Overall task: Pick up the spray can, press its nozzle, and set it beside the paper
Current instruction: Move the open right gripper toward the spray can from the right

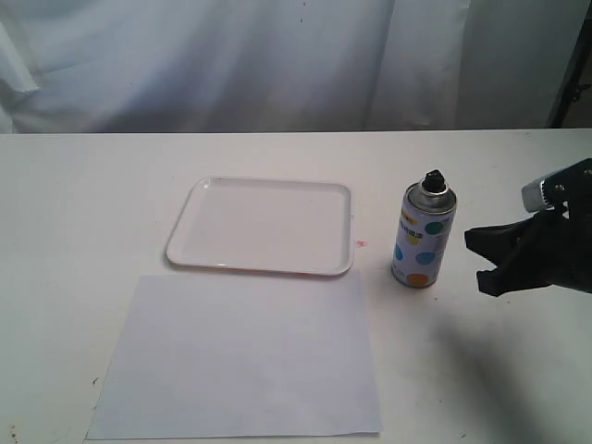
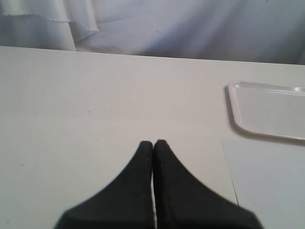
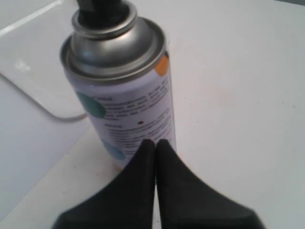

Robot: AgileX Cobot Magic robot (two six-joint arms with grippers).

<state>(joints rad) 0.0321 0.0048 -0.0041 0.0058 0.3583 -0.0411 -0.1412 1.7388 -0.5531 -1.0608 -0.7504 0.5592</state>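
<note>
With its jaws pressed together and empty just beside the spray can (image 1: pixel 424 242), the right gripper (image 3: pixel 155 145) needed to spread wide before squarely straddling the can's body.

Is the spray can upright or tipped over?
Upright: the spray can stands on its base on the table, nozzle on top.

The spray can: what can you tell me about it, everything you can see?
The spray can is a small white cylinder printed with blue, teal and orange dots and small text. It has a silver, metal-looking domed shoulder and a black nozzle on top. It stands upright on the white table, to the right of the tray in the exterior view and off the paper, touching neither. The right gripper, shut, sits close beside it but apart from it.
</note>
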